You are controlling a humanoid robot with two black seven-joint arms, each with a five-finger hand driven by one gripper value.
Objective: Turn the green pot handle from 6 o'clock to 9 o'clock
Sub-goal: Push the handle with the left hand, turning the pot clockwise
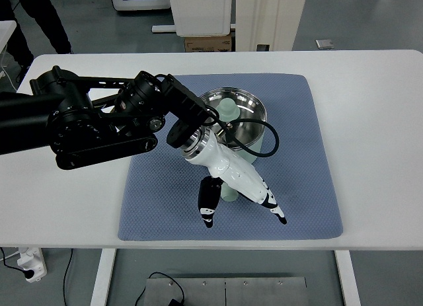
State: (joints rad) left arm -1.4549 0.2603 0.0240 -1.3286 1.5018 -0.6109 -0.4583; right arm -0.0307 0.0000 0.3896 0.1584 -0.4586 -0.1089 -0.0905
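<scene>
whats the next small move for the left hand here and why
Probably close the fingers on the pot handle before sweeping it. The left hand sits over the handle, which points toward the near edge of the blue mat, with fingers spread either side; a firm grip is not visible yet.

Bare blue mat (301,180) right of pot (248,121); left arm (99,124) across its left.

White table (370,108) on grey floor (357,15) — cardboard box (208,43) behind
</scene>
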